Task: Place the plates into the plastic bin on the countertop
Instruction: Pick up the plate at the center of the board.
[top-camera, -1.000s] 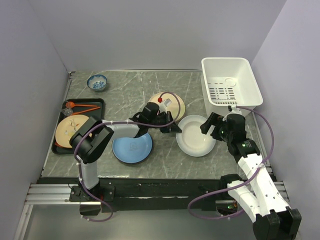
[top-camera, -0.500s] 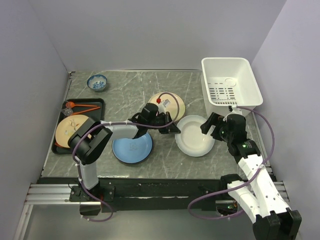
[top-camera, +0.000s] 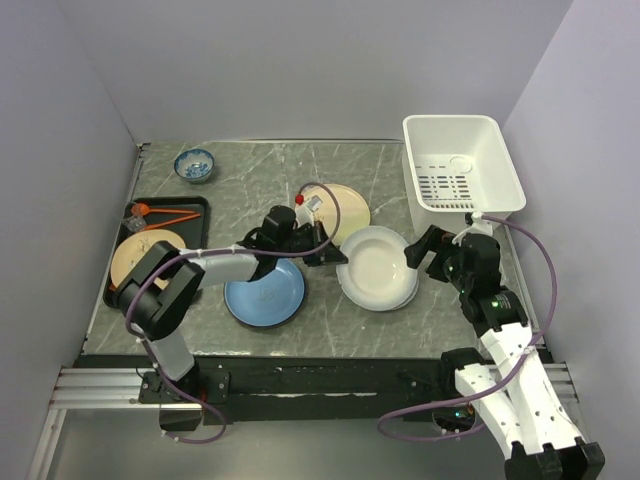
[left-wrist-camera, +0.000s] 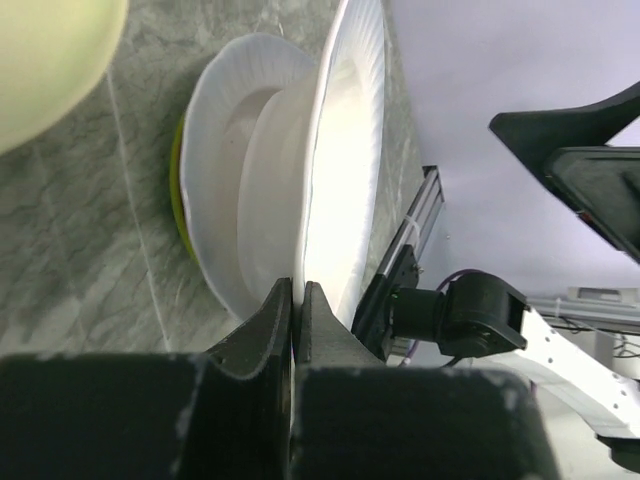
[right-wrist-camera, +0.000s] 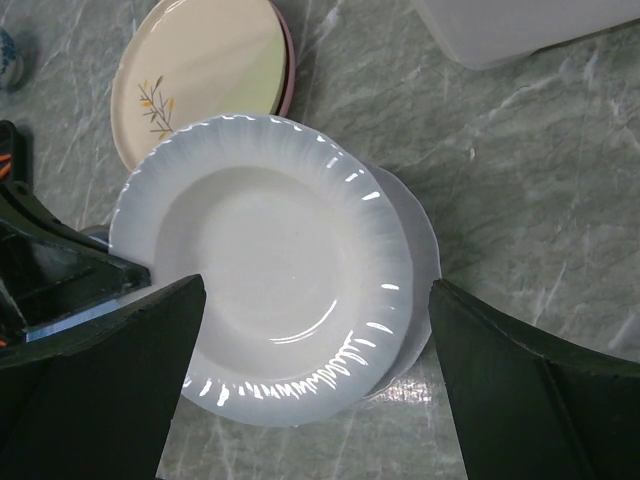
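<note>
One white plate (top-camera: 375, 268) hung clamped in our left gripper (left-wrist-camera: 298, 296), above a second plate (right-wrist-camera: 421, 236). Our right gripper (top-camera: 420, 255) sat nearby, jaws wide apart.

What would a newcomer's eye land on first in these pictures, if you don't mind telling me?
The white plate in the middle of the countertop, tilted up off a second white plate with the left gripper pinched on its rim. Next, the right gripper open just right of it, and the plastic bin at the far right corner.
</note>
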